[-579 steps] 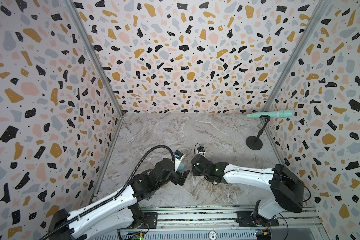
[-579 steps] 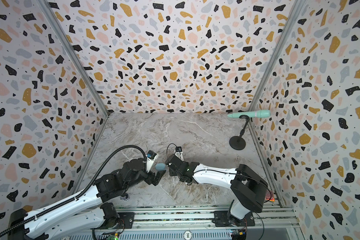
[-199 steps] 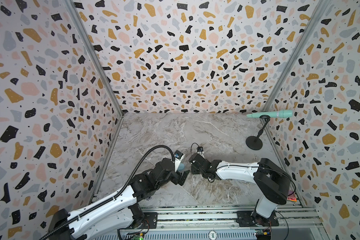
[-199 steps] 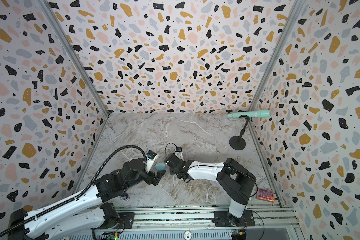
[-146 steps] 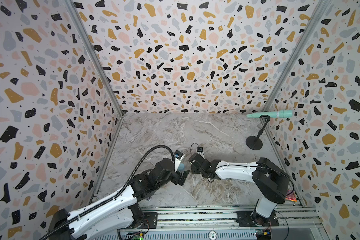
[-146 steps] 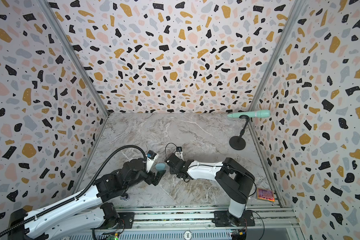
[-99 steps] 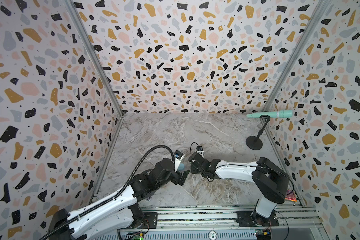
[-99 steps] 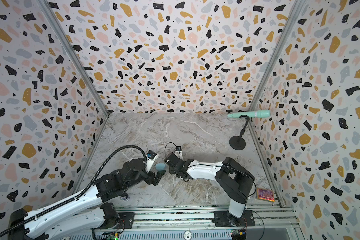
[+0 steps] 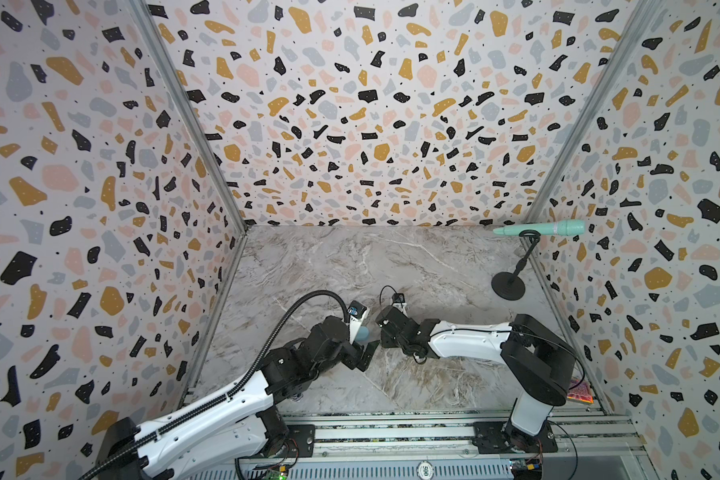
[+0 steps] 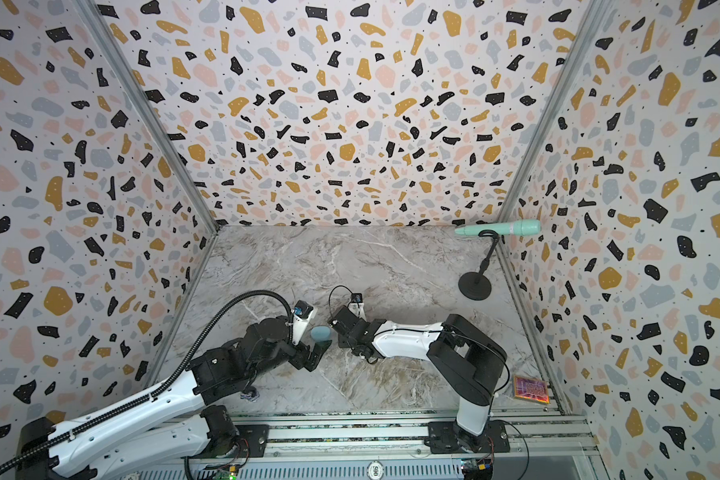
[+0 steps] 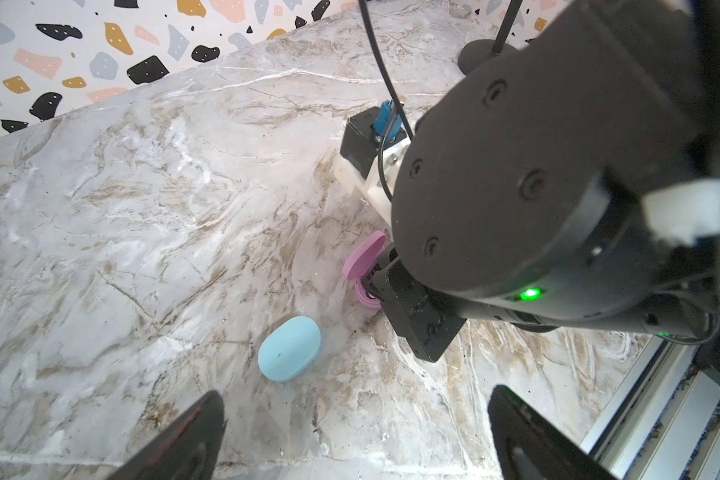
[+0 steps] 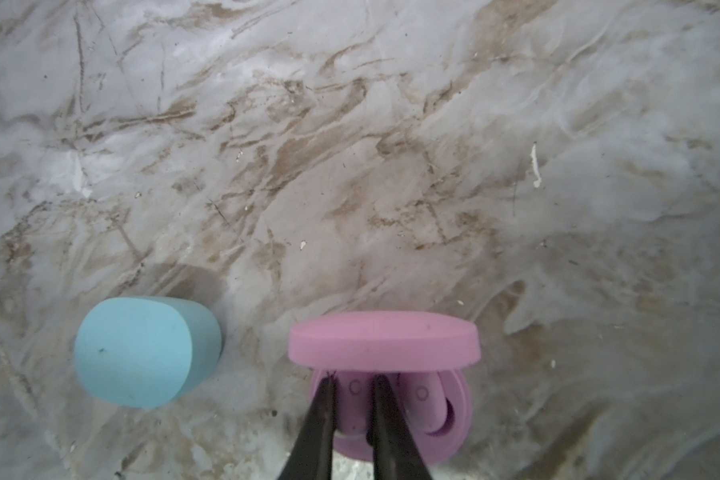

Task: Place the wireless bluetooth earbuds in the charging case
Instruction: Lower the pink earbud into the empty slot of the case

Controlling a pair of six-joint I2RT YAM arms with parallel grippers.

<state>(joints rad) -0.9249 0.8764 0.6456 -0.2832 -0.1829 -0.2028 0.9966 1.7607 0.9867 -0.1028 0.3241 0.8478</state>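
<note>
Marble-patterned tabletop (image 9: pixel 391 266): grey-veined floor between terrazzo-print walls; in both top views the two arms meet near its front middle.
Top views, cases: an oval matte blue charging case (image 10: pixel 321 333) lies closed, just beside the left gripper (image 10: pixel 319 353). The white right arm (image 9: pixel 466 345) hides whatever is under its wrist.
Left wrist view, left gripper: fingers spread wide, holding nothing, over the blue charging case.
Left wrist view, pink case: an oval matte pink charging case (image 11: pixel 364 268) sits near the blue one without touching it. Its lid is raised and the right gripper (image 11: pixel 368 286) reaches into it.
Right wrist view, right gripper: nearly pressed together, pinching a small glossy plastic pink earbud (image 12: pixel 355 390) inside the open base, under the lid (image 12: pixel 383 343).
Second pink earbud (image 12: pixel 422 395): lies in the neighbouring seat, untouched.
Long axes: both earbuds run from the hinge side toward the case's open front, roughly along the fingers and slightly splayed. Which end is the stem is unclear.
Progress (judged): the pink pair looks almost housed, leaving the release and closing the lid. No blue earbuds are visible, and what the closed blue case holds cannot be told.
</note>
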